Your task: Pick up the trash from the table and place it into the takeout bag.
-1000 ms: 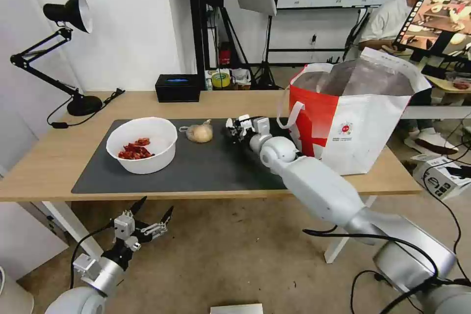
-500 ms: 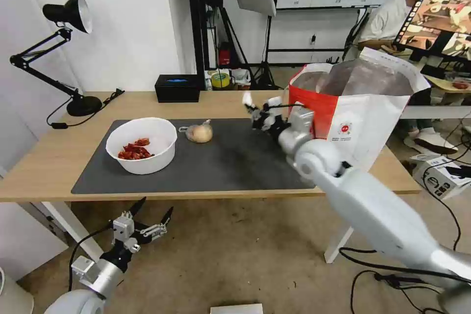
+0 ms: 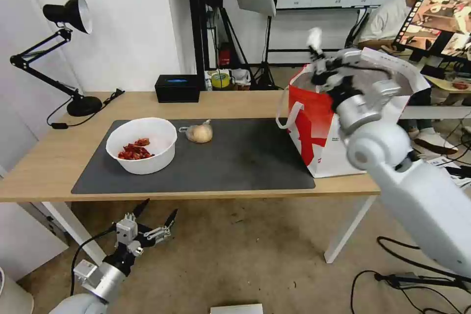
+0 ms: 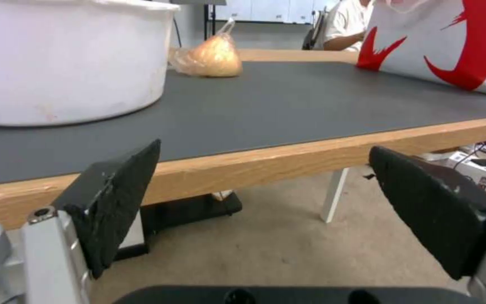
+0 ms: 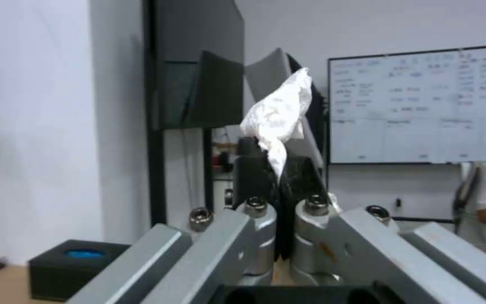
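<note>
My right gripper (image 3: 317,55) is raised above the near left rim of the takeout bag (image 3: 306,117) and is shut on a crumpled white tissue (image 3: 314,38). In the right wrist view the tissue (image 5: 279,114) sticks up from between the closed fingers of that gripper (image 5: 279,169). A white bowl (image 3: 142,144) with red scraps and a clear bag around a beige lump (image 3: 198,133) rest on the dark mat (image 3: 230,162) of the table (image 3: 44,162). My left gripper (image 3: 153,220) hangs open below the table's front edge, facing the bowl (image 4: 57,63) and the lump (image 4: 212,57).
A black desk lamp (image 3: 64,14) stands at the table's far left corner, and a black box (image 3: 177,87) sits at the back edge. Behind the bag, at the right, is a monitor (image 3: 441,14). The mat's middle (image 4: 288,105) lies bare.
My right arm has lifted the tissue off the mat and carried it up and to the right, to above the bag's rim. The left arm has barely shifted.
</note>
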### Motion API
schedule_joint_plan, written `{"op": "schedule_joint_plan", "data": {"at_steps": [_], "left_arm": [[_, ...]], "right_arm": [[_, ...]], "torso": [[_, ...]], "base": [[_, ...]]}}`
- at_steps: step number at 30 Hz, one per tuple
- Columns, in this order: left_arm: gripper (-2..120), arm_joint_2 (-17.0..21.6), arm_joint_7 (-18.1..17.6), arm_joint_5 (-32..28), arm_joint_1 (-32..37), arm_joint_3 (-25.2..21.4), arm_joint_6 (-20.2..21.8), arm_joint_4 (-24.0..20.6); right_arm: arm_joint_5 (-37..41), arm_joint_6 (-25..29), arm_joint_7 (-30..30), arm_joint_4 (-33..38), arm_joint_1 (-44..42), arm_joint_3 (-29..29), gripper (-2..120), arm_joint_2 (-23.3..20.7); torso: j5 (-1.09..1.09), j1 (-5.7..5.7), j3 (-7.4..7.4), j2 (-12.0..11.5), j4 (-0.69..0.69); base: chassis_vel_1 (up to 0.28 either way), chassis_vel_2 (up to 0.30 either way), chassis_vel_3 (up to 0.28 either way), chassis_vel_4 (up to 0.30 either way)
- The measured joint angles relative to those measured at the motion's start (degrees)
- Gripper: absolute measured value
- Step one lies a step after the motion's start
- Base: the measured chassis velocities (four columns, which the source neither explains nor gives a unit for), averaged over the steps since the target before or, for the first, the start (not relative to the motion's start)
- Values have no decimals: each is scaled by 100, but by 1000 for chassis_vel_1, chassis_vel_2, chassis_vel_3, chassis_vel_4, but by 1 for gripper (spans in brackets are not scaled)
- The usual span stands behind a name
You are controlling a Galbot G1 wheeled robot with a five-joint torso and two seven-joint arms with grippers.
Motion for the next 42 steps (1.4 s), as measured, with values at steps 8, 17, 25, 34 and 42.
{"op": "schedule_joint_plan", "data": {"at_steps": [8,17,25,34,42], "left_arm": [[100,-1,-43,16,19,28,12,-28],[100,11,-131,11,-20,83,19,4],[100,48,-131,-12,-108,101,24,70],[100,93,-130,-45,-129,85,27,91],[100,90,-131,-57,-136,74,29,74]], "right_arm": [[147,102,-181,-643,48,54,0,-129],[139,45,-192,-926,59,69,2,-98],[132,-84,-181,-922,78,74,32,14],[106,-174,-162,-926,89,54,63,61],[109,-209,-167,-768,54,46,96,39]], "torso": [[0,0,0,-1,0],[-1,0,0,0,0],[-1,0,0,0,0],[-1,0,1,0,1],[-1,0,0,0,0]], "base": [[0,0,0,0],[0,0,0,0],[0,0,0,0],[0,0,0,0],[0,0,0,0]]}}
